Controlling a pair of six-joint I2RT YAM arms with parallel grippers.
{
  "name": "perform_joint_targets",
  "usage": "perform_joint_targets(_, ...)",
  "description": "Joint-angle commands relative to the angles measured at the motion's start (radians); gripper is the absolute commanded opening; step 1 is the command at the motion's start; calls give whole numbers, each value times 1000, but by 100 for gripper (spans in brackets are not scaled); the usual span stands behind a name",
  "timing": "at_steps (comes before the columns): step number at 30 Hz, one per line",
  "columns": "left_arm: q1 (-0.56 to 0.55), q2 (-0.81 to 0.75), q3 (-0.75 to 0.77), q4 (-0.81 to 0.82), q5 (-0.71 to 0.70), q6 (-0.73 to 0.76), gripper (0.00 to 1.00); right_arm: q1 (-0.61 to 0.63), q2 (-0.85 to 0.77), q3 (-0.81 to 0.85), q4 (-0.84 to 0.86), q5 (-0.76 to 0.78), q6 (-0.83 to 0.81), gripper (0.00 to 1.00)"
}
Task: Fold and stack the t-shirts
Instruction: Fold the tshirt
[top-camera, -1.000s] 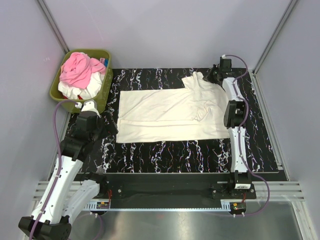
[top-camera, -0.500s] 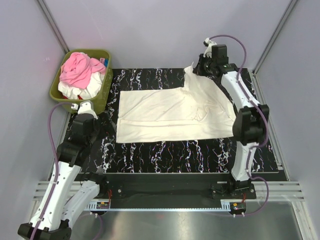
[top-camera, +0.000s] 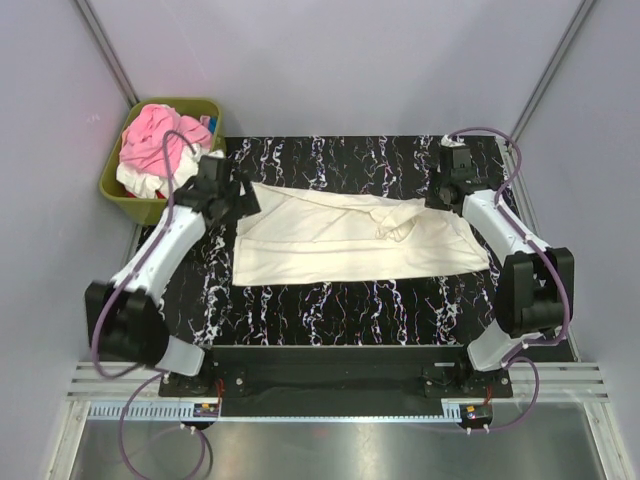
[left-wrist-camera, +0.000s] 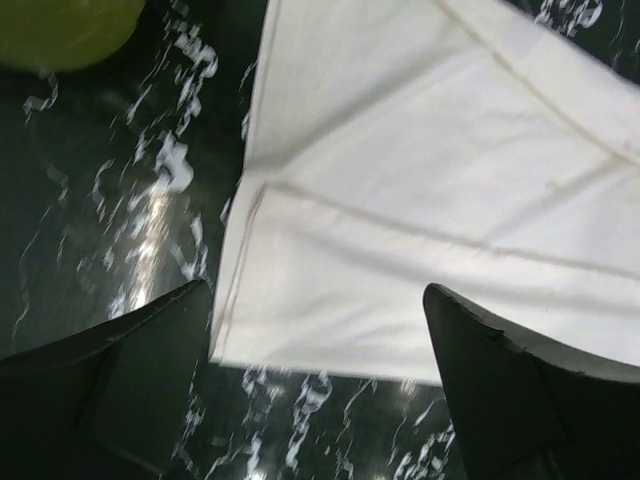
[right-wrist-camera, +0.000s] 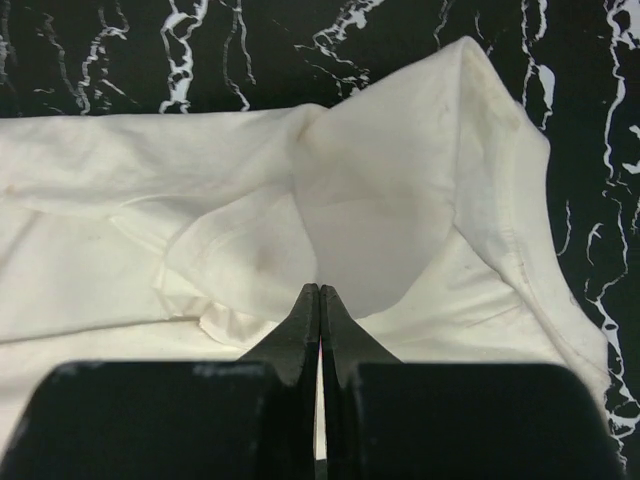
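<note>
A cream t-shirt (top-camera: 340, 245) lies spread on the black marbled mat (top-camera: 330, 300), with its far edge folded over. My right gripper (top-camera: 437, 200) is at the shirt's far right part, shut on a pinch of its cloth (right-wrist-camera: 420, 200); the fabric fans out from the closed tips (right-wrist-camera: 320, 290). Over the shirt's far left corner (left-wrist-camera: 420, 200) my left gripper (top-camera: 240, 196) hovers open, the hem edge showing between its fingers (left-wrist-camera: 150, 350). More t-shirts, pink and white (top-camera: 152, 145), are piled in the basket.
The olive-green basket (top-camera: 113, 186) stands off the mat's far left corner, close behind the left arm, and its rim (left-wrist-camera: 60, 25) shows in the left wrist view. Grey walls enclose the table on three sides. Bare mat lies in front of the shirt.
The left arm swung from the mat's left side to the shirt's far left corner. The right gripper lifted the shirt's far right part and brought it forward, folding the far edge over.
</note>
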Motion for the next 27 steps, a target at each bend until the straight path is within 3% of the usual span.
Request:
perform_joint_targets(1, 9, 205, 179, 68, 35, 12, 91, 4, 16, 39, -26, 92, 29, 0)
perform_joint_targets(5, 12, 499, 454, -7, 19, 39, 88, 4, 37, 32, -44, 161, 64, 0)
perform_joint_targets(11, 48, 745, 646, -52, -5, 43, 88, 1, 70, 27, -61, 184, 122, 0)
perform_joint_targets(19, 105, 965, 905, -61, 42, 42, 84, -26, 77, 10, -34, 115, 156, 0)
perform_joint_targets(24, 130, 979, 895, 41, 88, -9, 83, -26, 91, 4, -9, 41, 175, 0)
perform_joint_targets(27, 134, 1031, 947, 22, 88, -33, 83, -26, 107, 8, -8, 28, 180, 0)
